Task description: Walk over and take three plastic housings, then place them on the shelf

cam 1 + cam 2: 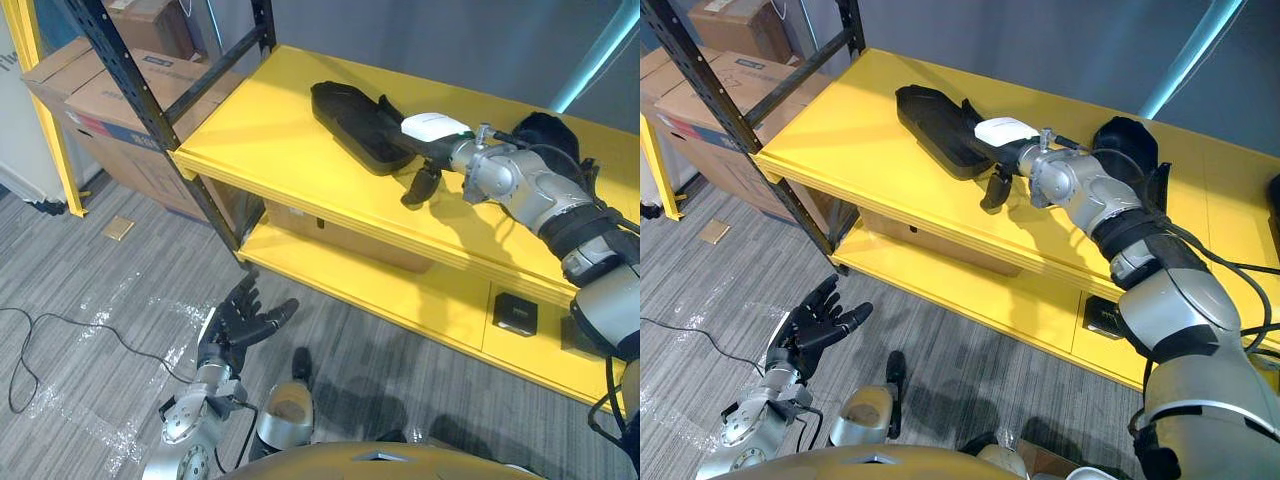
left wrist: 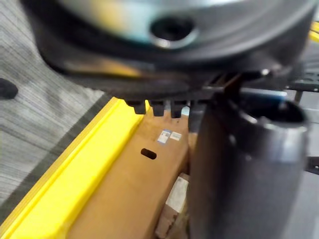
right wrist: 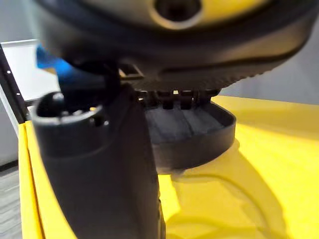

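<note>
Black housing lies on the shelf at 12 o'clock, right hand laid on it, fingers flat, thumb clear. Likely light, stiff, slick: pinch its rim. Left hand splayed, 7 o'clock.

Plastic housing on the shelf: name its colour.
The housing is black, clearest in the left eye view.
</note>
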### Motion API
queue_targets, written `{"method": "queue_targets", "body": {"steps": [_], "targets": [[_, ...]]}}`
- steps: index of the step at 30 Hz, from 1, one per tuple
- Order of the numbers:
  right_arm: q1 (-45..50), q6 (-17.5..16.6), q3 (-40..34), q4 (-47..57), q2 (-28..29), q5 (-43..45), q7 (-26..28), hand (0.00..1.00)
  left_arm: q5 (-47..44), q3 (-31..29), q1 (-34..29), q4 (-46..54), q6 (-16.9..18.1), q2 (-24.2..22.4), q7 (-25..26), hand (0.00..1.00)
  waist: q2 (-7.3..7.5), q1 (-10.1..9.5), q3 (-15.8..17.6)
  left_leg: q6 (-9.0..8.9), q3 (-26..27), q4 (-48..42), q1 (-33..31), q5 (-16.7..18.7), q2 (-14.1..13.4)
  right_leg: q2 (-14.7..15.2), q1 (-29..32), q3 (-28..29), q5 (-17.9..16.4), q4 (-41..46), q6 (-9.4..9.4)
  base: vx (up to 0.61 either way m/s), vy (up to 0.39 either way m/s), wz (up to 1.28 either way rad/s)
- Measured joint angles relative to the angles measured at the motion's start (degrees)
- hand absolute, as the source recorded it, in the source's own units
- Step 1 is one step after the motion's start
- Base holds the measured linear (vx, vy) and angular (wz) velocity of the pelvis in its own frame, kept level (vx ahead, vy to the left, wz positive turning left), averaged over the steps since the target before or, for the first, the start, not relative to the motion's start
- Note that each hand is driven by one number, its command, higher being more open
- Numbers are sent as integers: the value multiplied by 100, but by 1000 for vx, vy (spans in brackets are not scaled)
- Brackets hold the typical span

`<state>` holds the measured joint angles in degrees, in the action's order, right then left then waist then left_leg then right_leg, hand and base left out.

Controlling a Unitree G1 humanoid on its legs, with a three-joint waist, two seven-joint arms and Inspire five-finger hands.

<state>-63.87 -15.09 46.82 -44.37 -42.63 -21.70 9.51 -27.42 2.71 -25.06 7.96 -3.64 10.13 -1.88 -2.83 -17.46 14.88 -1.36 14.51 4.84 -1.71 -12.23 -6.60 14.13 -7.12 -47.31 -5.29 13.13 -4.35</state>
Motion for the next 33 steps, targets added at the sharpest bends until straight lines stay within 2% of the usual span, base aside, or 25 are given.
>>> {"method": "queue_targets", "body": {"steps": [1, 2, 13, 20, 33], "targets": [[-3, -9, -13, 0, 10, 0, 1, 100, 0, 2, 0, 0, 0, -1, -3, 100, 2, -4, 10, 0, -3, 0, -1, 0, 0, 1, 0, -3, -2, 3, 1, 0, 0, 0], [-9, -1, -15, 0, 27, -1, 5, 0, 0, 3, 0, 0, 0, -1, -5, 100, 14, -8, 26, 0, -9, 0, -4, 0, 0, 1, 0, -12, -5, 7, 1, 0, 0, 0], [-118, 617, -37, -291, 179, -408, 139, 0, 0, 0, -11, 0, -1, -7, -6, 100, 25, -29, 63, -40, -8, 0, 17, 25, -2, 62, 4, -10, -44, 68, 12, 0, 0, 0], [-222, 531, -46, -318, 288, -495, 133, 0, -4, 5, 28, 2, -5, -15, -9, 100, -2, -49, 200, -39, 1, -2, 18, 25, -3, 68, 16, 2, -43, 72, 12, 0, 0, 0], [-242, 306, -85, -368, 336, -727, -51, 0, -8, 5, 35, 122, -13, -22, 10, 100, 10, -25, 214, -22, 78, -4, 32, 18, -11, 70, 53, 68, -42, 76, 12, 0, 0, -1]]}}
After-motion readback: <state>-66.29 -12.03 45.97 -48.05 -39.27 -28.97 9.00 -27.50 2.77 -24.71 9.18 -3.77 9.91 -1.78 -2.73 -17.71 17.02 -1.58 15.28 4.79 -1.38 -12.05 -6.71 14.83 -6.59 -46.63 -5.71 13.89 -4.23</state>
